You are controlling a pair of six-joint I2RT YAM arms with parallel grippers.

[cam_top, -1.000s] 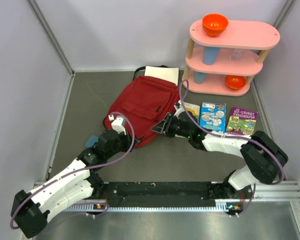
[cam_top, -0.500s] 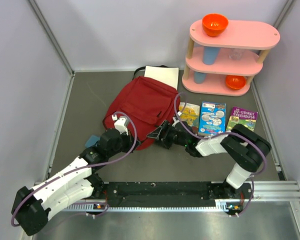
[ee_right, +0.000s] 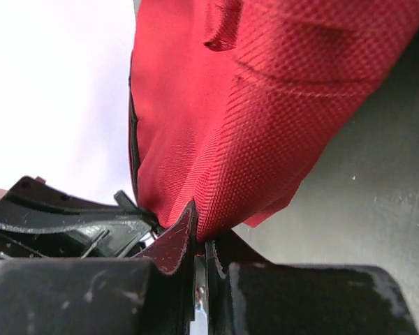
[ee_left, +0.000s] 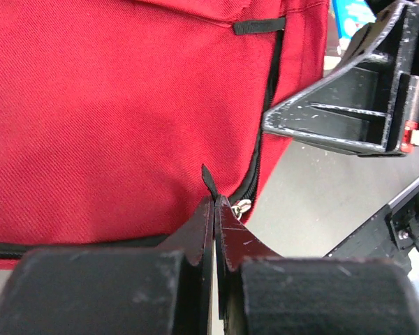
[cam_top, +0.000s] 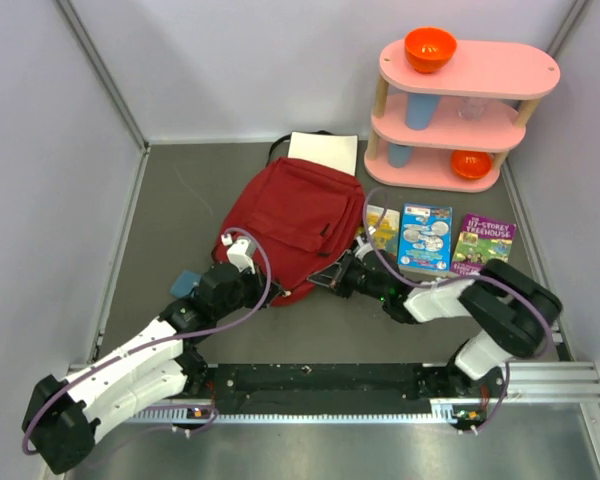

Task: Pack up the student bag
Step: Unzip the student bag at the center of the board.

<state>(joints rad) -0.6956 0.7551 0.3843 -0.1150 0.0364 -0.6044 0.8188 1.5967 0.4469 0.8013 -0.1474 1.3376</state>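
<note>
Right wrist — student bag [ee_right: 265, 105] edge pinched in right pincer [ee_right: 201, 234].

My left arm [cam_top: 130, 352] and right arm [cam_top: 442, 298] wear white shells over black joints, each with a looping purple cable [cam_top: 25, 430]. My black fingers [ee_left: 194, 234] are scuffed wedges.

The student bag [ee_left: 112, 105] is matt, coarse-woven red cloth — its small zip pull [ee_left: 243, 206] shiny metal.

The counter's [cam_top: 170, 210] far left corner is left open. The far right corner is blocked by a pink shelf [cam_top: 467, 62] and three books [cam_top: 426, 236], the middle by the student bag [cam_top: 290, 205].
</note>
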